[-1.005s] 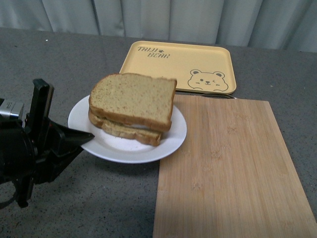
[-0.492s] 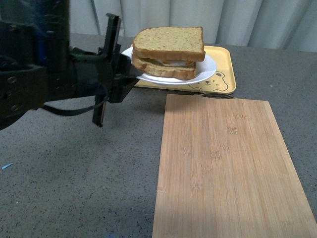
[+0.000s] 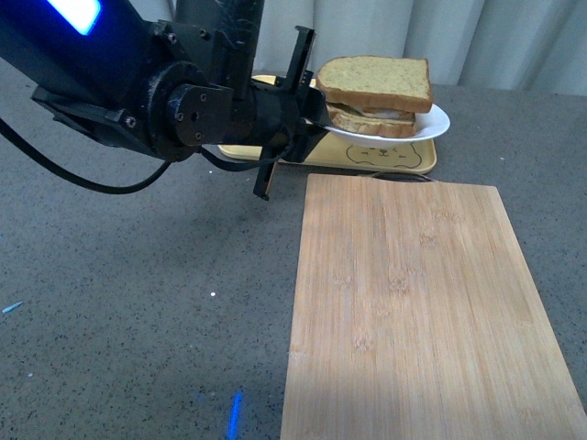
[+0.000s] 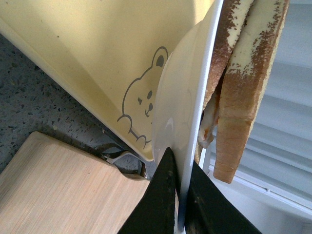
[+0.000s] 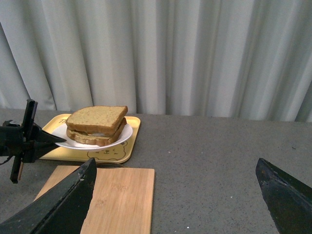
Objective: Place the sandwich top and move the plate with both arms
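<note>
The sandwich top caps the sandwich on the plate, which is held in the air over the yellow tray at the bench's far edge. The left gripper pinches the plate's rim. The left wrist view shows its fingers straddling that rim, and the tray's bear drawing. The right gripper is spread wide and empty. A wooden board lies on the grey speckled top, and pale curtains hang behind.
</note>
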Robot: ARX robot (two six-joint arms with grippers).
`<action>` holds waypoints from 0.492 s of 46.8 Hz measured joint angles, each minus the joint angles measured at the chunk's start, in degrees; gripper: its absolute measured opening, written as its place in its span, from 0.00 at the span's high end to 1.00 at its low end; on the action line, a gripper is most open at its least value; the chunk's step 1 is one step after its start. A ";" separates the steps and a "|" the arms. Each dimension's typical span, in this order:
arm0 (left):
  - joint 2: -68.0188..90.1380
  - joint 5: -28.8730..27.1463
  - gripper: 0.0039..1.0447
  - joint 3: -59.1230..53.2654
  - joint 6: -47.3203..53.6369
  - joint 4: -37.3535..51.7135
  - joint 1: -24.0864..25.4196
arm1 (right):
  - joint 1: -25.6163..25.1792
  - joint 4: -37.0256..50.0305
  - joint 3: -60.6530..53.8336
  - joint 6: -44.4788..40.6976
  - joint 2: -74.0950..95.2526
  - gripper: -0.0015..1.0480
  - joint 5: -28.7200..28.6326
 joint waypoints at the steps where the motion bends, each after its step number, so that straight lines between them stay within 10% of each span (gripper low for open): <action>1: 0.44 -0.02 0.97 0.74 -0.02 -0.46 -0.09 | 0.00 0.00 0.00 0.00 0.00 0.09 0.00; 18: 5.18 -2.43 0.97 10.40 0.90 -9.07 -0.26 | 0.00 0.00 0.00 0.00 0.00 0.09 0.00; 23: 5.14 -3.43 0.79 10.80 1.40 -8.72 -0.26 | 0.00 0.00 0.00 0.00 0.00 0.09 0.00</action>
